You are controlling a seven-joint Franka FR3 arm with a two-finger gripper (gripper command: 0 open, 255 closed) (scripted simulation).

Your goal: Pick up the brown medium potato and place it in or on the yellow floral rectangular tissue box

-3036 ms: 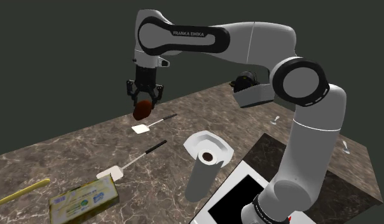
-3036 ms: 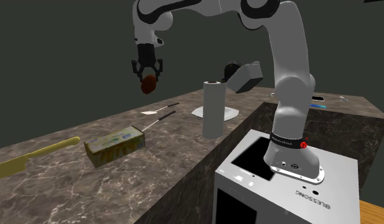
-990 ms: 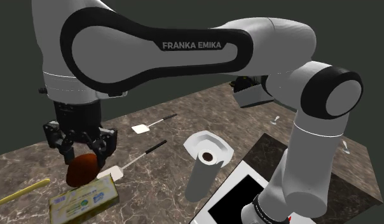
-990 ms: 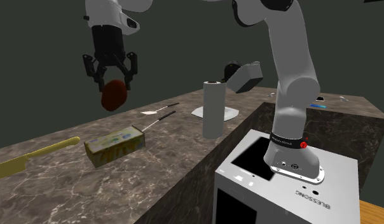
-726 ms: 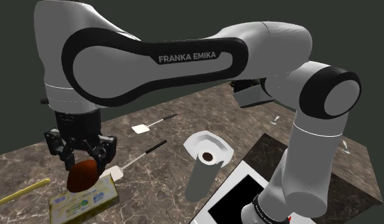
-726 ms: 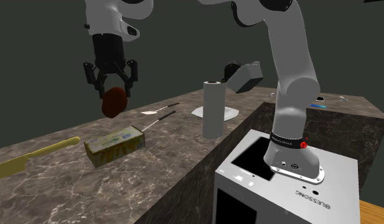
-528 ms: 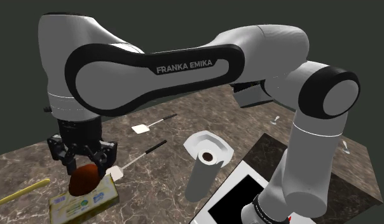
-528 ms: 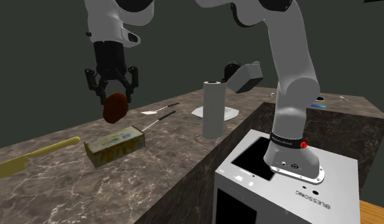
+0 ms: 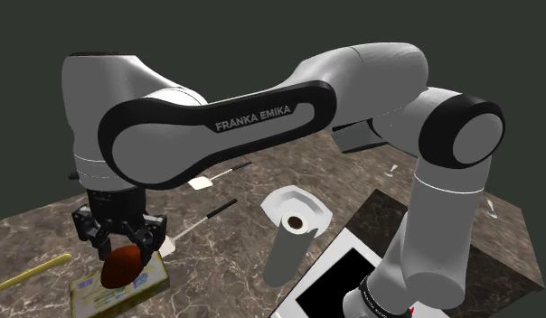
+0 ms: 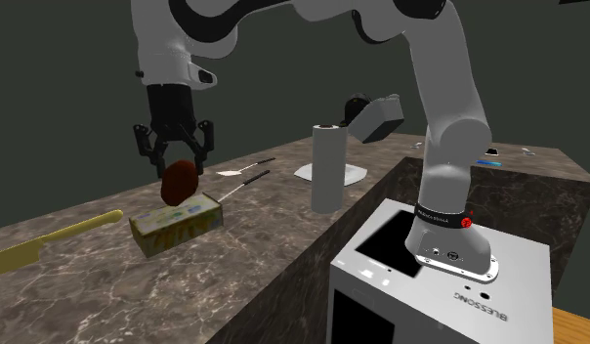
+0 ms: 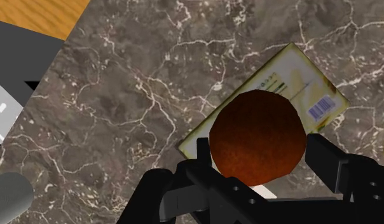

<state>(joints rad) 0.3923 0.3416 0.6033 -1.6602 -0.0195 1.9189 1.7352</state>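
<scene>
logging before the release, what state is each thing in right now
gripper: shut on the potato
potato: held right over the tissue box, contact unclear
tissue box: lying flat on the counter
paper roll: standing upright
near spatula: lying flat
far spatula: lying flat

Brown on yellow on marble
The potato [image 11: 257, 138] is reddish brown; the tissue box [image 11: 292, 73] is pale yellow with small print and a barcode; the table [image 11: 121, 95] under the box is dark brown marble with white veins; the claw [image 10: 176, 161] is black.
</scene>
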